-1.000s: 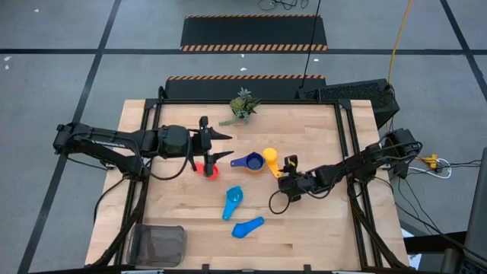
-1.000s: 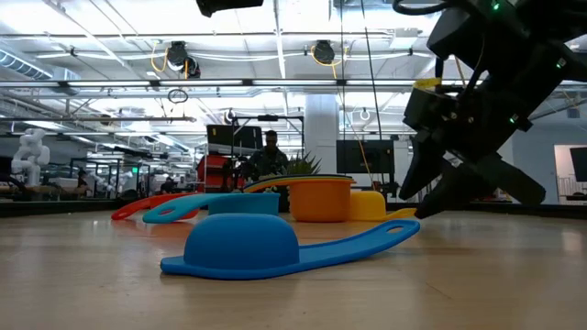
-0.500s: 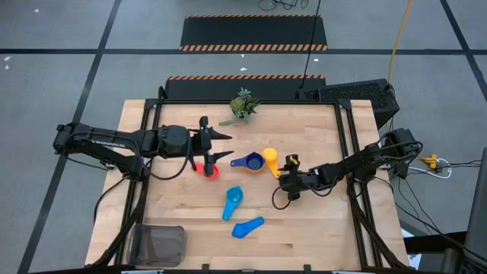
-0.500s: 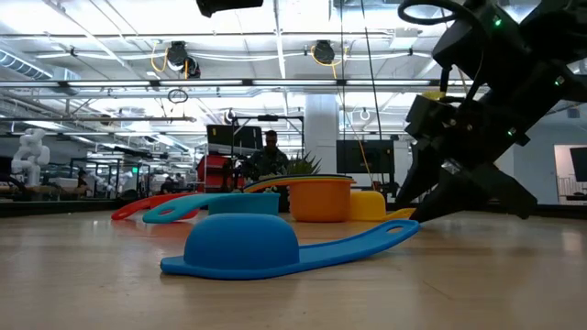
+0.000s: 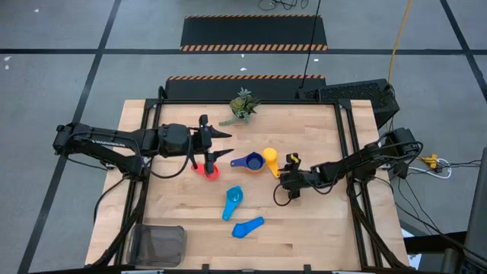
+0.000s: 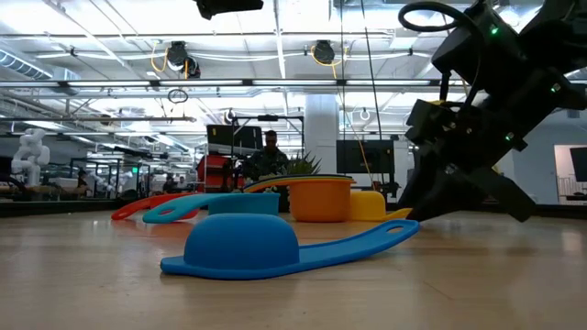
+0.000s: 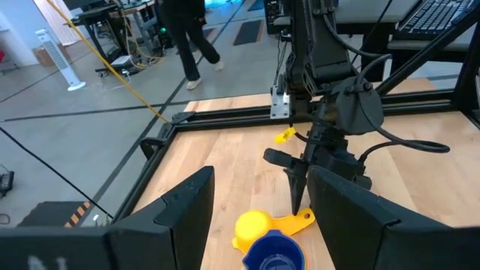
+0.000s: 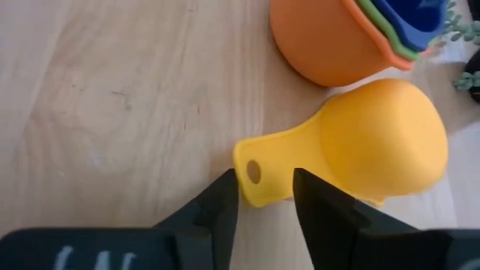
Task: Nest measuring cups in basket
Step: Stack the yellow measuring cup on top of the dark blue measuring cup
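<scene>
The basket (image 5: pixel 158 244) sits at the table's near left corner, far from both pincers, and I see no cup inside, but three cups are already nested, so I judge the task under way. The right gripper (image 8: pixel 264 196) has its fingers spread on either side of the handle of the yellow cup (image 8: pixel 371 142), which lies upside down. The left gripper (image 5: pixel 222 146) hovers open above the red cup (image 5: pixel 209 170). Counted: one basket; yellow, red, light blue (image 5: pixel 232 202), blue (image 5: pixel 247 226), plus an orange-green-dark-blue stack (image 8: pixel 352 34) just beyond.
</scene>
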